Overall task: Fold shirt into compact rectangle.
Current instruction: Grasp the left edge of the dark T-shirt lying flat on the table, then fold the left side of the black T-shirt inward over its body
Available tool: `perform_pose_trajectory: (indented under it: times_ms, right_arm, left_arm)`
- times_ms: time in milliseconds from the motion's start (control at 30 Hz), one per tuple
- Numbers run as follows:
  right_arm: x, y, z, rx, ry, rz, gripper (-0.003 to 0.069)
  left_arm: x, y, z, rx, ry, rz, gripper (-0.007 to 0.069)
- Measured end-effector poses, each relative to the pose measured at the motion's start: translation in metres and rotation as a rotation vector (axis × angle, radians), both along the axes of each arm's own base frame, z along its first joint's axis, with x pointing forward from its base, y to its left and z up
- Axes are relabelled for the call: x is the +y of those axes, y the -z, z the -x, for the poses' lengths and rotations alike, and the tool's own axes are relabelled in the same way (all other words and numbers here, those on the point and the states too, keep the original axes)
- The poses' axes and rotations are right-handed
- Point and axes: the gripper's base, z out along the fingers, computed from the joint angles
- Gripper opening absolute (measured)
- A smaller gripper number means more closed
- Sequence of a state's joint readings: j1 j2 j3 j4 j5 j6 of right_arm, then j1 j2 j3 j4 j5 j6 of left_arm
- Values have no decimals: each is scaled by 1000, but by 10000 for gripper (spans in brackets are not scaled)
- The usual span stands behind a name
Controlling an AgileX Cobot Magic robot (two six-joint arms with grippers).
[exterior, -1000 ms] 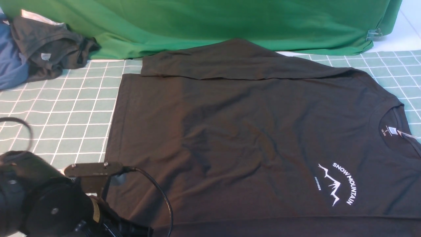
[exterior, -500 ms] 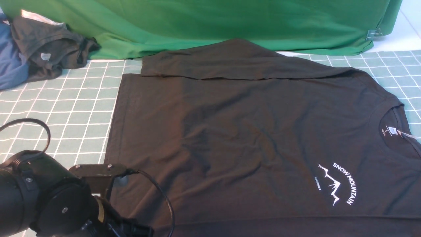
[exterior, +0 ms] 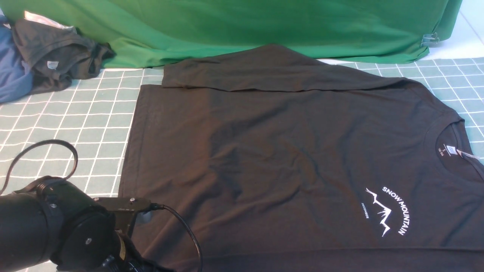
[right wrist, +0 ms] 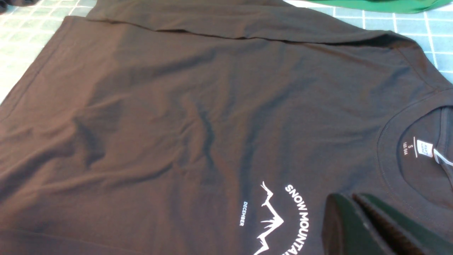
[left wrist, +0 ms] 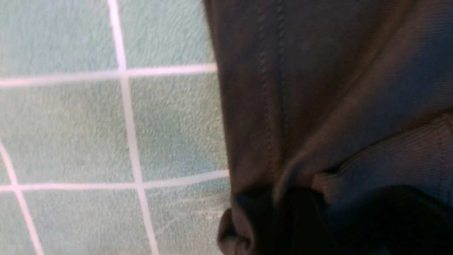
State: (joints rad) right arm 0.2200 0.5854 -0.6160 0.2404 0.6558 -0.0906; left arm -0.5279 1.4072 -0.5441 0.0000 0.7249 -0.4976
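The black shirt (exterior: 287, 151) lies spread flat on the green grid mat (exterior: 75, 124), collar to the right, white mountain print (exterior: 385, 211) near the front. One sleeve is folded across its far edge. My left arm (exterior: 75, 234) sits low over the shirt's near-left hem corner. In the left wrist view the stitched hem (left wrist: 276, 106) and a bunched cuff (left wrist: 354, 170) lie right at my left gripper (left wrist: 348, 216), whose jaws are lost in darkness. My right gripper (right wrist: 348, 198) hovers shut and empty short of the chest, outside the front view.
A crumpled dark grey garment (exterior: 56, 53) and a blue garment (exterior: 13, 71) lie at the far left. A green cloth (exterior: 242, 26) drapes along the back, held by a metal clip (exterior: 431, 39). Bare mat shows left of the shirt.
My left arm has shifted right and down toward the near edge, its cable loop rising into view. The shirt lies as before.
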Motion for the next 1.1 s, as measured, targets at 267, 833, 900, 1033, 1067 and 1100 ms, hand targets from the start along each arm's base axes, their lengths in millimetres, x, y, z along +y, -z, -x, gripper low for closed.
perform_pose_trajectory:
  times_ms: [267, 833, 900, 1033, 1067, 1100]
  right_arm:
    - [0, 0, 0, 0, 0, -2, 26]
    - [0, -2, -1, -19, 6, -9, 33]
    - [0, -2, -1, -23, 7, -11, 34]
    - [0, -2, -1, -24, 8, -12, 38]
    - [0, -2, -1, -24, 8, -12, 37]
    - [0, -2, -1, -24, 8, -12, 37]
  left_arm:
    - [-3, -7, 5, 2, 92, 53, 16]
    - [-8, -103, -4, -329, 107, 219, 8]
    - [-8, -120, -14, -392, 102, 184, 8]
    - [-7, -142, -37, -485, 99, 82, 8]
    - [-8, -144, -41, -493, 101, 68, 8]
    - [-11, -149, -49, -507, 104, 58, 8]
